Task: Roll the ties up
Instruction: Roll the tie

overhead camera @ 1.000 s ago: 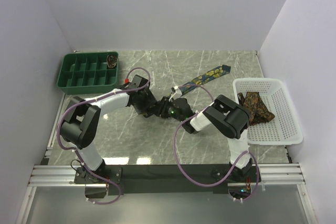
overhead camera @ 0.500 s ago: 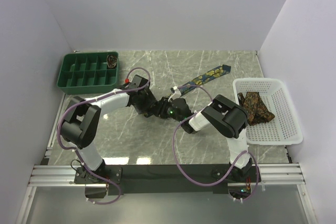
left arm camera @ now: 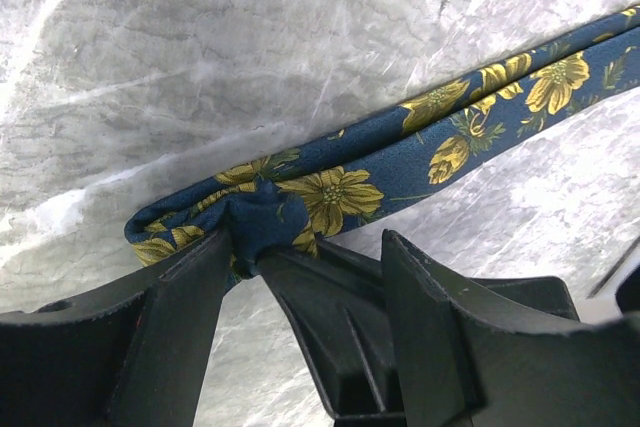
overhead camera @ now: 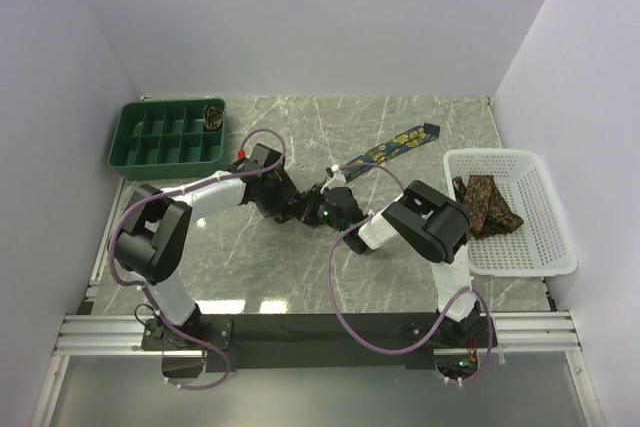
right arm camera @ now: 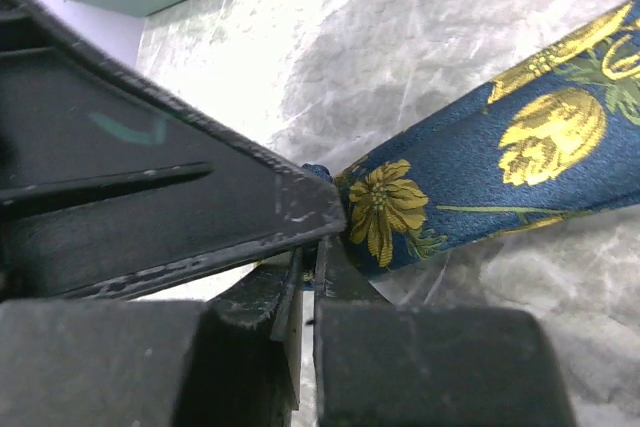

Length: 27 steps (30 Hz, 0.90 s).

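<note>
Your right gripper point(right arm camera: 309, 269), jaws apart a second ago, has now closed on the navy tie point(right arm camera: 480, 172) at its folded end.

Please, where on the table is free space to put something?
Free: marble between green tray and navy tie; the near strip before the arm bases. Crowded: centre, where left gripper and right gripper meet at the tie.

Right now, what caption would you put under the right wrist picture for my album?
Right gripper pinching the folded end of the navy flowered tie on the marble table.
</note>
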{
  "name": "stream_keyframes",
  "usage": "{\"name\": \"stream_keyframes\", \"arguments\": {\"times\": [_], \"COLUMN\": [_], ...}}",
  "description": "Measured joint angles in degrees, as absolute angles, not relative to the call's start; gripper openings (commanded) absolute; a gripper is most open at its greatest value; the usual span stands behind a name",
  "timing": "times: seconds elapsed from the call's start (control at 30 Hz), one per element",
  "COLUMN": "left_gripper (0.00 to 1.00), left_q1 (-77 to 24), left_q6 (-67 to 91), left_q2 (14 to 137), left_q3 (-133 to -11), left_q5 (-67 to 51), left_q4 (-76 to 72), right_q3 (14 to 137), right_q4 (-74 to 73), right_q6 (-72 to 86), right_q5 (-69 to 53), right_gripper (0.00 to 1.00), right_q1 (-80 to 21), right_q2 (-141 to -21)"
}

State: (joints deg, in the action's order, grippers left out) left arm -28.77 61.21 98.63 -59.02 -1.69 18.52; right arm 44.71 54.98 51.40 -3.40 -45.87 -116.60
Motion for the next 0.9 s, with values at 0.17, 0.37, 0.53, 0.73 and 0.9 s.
{"name": "stream_keyframes", "arguments": {"times": [0.17,0.37,0.53,0.73,0.9], "left_gripper": [0.72,0.83,0.84,0.8,0.76], "left_q1": [-28.8,-28.9,-29.0,-28.8,-28.5], "left_q6": [62.1,65.7,69.0,69.9,70.1], "left_q2": [96.6,90.2,81.3,76.5,77.6], "left_q3": [-56.2,-49.5,-41.2,-32.4,-29.2], "left_q5": [-1.6,-0.9,1.7,2.9,2.2], "left_q4": [15.2,9.4,6.2,0.9,-4.0], "right_q3": [44.7,43.5,42.3,42.1,42.1], "right_q4": [54.1,54.2,56.2,57.1,57.2], "right_q6": [54.7,60.0,63.8,66.3,66.8], "right_q5": [-2.7,-3.4,-4.6,-5.8,-6.1], "right_gripper": [0.0,0.0,0.0,0.0,0.0], "right_q1": [-45.4,-44.6,-43.3,-42.0,-41.8], "right_q2": [-116.6,-117.1,-117.7,-118.3,-118.5]}}
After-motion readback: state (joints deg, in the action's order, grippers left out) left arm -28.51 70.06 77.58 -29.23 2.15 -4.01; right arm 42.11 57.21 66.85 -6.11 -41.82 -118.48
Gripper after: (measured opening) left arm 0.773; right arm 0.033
